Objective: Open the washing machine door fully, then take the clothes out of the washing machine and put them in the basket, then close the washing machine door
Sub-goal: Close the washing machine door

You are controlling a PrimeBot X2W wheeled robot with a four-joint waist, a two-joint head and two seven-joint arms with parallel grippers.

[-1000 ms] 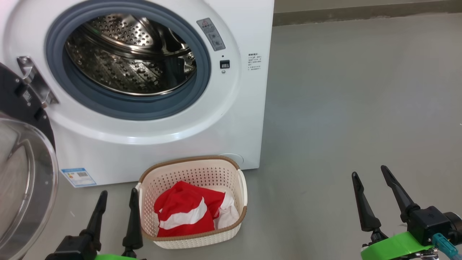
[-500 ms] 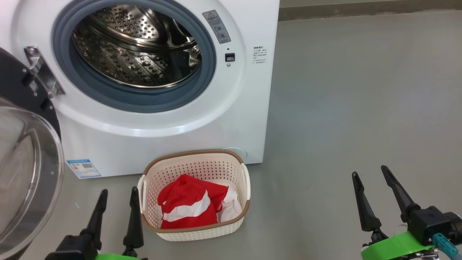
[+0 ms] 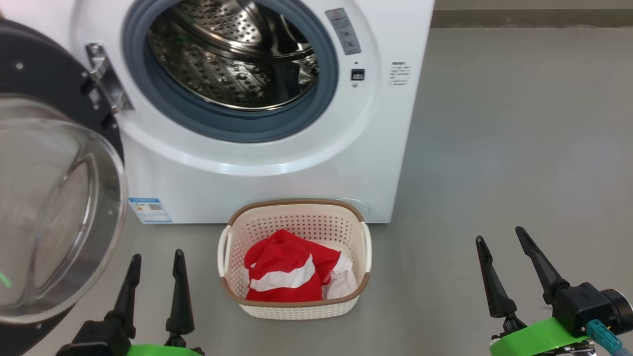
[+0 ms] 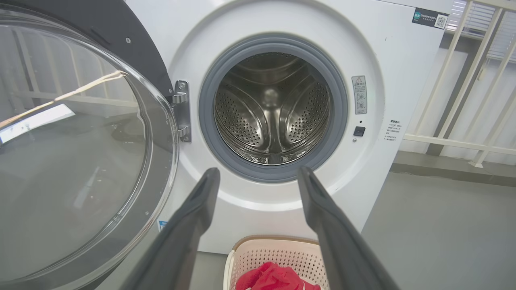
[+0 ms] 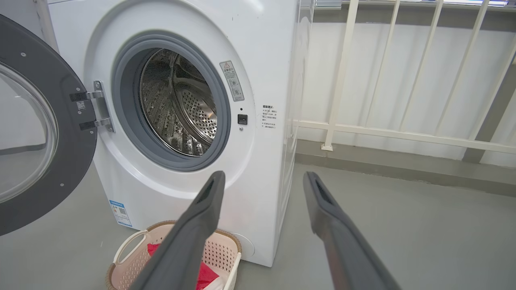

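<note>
Closing the door (image 3: 54, 207) remains: clothes (image 3: 287, 272) lie in the basket (image 3: 296, 310), drum (image 3: 232, 64) looks empty. Left gripper (image 3: 157, 254) and right gripper (image 3: 499, 234) have fingers spread, empty; the left should push the door shut.

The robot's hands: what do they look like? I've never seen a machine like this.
The left hand and right hand look alike. Each has two long black fingers tapering to narrow tips, set on a black block above a bright green band. A teal plug sticks out at the right hand's base.
</note>
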